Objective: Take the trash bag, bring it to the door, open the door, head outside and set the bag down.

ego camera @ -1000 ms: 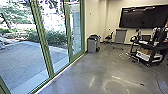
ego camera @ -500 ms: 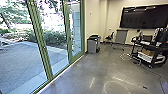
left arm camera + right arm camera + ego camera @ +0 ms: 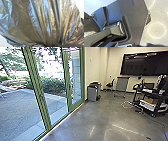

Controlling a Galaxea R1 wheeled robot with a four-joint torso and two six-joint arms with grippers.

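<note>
The shiny, translucent trash bag (image 3: 37,22) looms large in the left wrist view, its brownish contents showing through the film. Its folds draw together at my left gripper (image 3: 53,45), which is shut on the gathered plastic. In the right wrist view a dark, rounded surface (image 3: 90,23) bulges beside the robot's body; I cannot tell for certain that it is the bag. Green-framed glass doors (image 3: 41,99) stand on the left in the head view, and a paved yard (image 3: 17,107) lies behind the glass.
A grey bin (image 3: 92,93) stands against the wall past the doors. Farther right are a small grey stand (image 3: 121,84), a wall screen (image 3: 143,64) and a black cart (image 3: 156,103) holding equipment. Cables (image 3: 127,105) trail over the grey floor (image 3: 82,124).
The head camera has moved: the near door frame sits farther left in its picture, while the cart appears farther right and somewhat larger.
</note>
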